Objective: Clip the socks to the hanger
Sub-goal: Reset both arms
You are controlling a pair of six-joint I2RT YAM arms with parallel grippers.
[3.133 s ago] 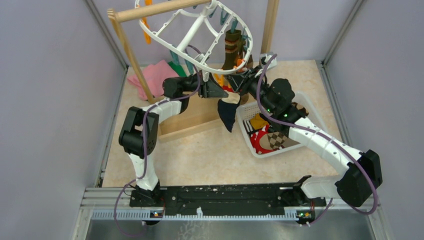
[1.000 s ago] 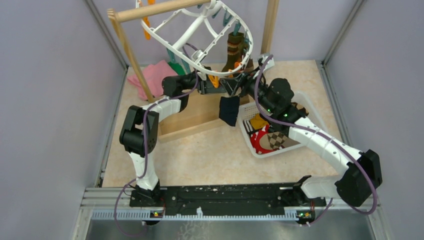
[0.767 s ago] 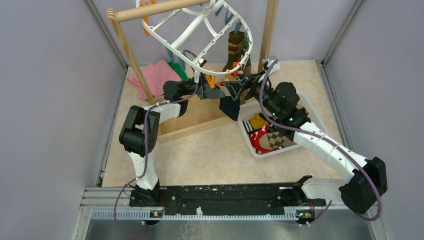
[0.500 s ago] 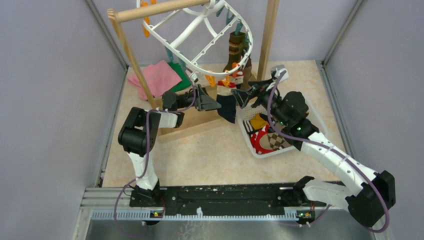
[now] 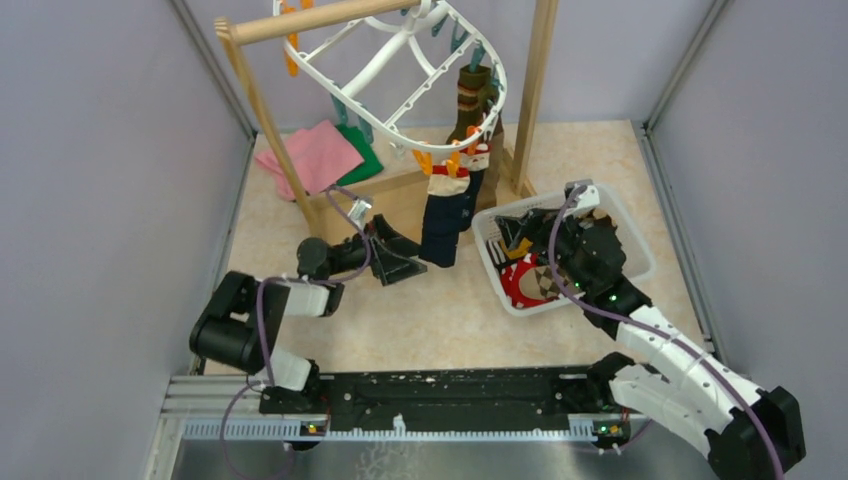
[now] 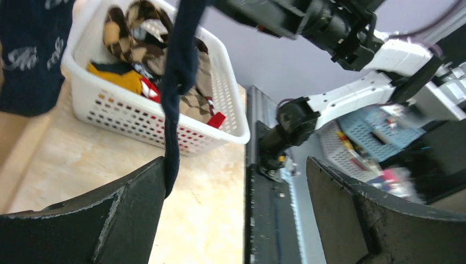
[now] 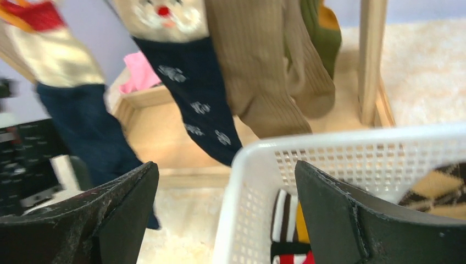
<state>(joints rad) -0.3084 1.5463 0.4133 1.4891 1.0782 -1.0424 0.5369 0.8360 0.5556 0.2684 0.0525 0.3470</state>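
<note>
Both sets of jaws gape empty: a navy sock [image 5: 438, 232] hangs clipped to the hanger [image 5: 381, 55], so it likely needs no support.

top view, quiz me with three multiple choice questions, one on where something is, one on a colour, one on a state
1. The right pincer is: A at the far left wall; B over the white basket; C beside its own base.
2. The cloth next to the pink cloth is: A blue; B black; C green.
3. The navy socks are: A clipped to the hanger; B folded in the basket; C flat on the floor.

B, it hangs open above the basket's back left corner.
C, a green cloth shows at the pink one's right edge.
A, they dangle from the ring's clips.
</note>
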